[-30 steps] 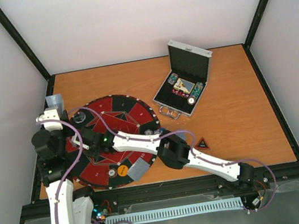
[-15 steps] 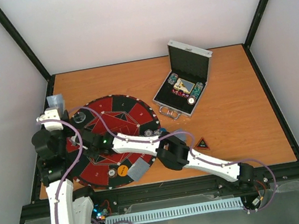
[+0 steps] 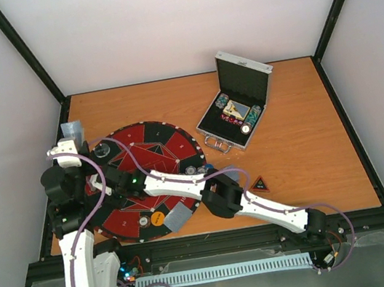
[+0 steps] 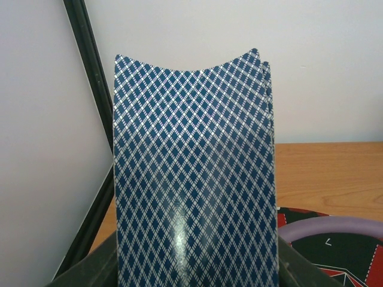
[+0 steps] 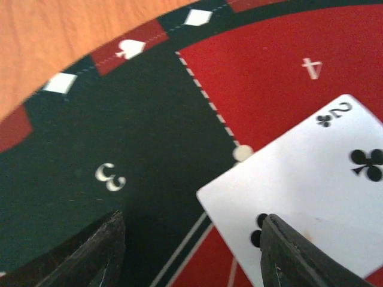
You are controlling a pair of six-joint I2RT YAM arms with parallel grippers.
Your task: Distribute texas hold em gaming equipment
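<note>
Right arm has crept slightly left over the large round red-and-black mat; right gripper is spread, gripping nothing. White face-up two-of-clubs card lies on red sector 4, off toward the right finger, one corner reaching into the gap. Left gripper pinches upright, bowed blue diamond-backed playing cards; next card likely comes from there

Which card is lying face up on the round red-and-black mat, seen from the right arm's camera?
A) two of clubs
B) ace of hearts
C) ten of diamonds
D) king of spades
A: in the right wrist view, the face-up card has a 2 with a small club printed at its corner and black club pips on its white face. It lies on the mat.
</note>
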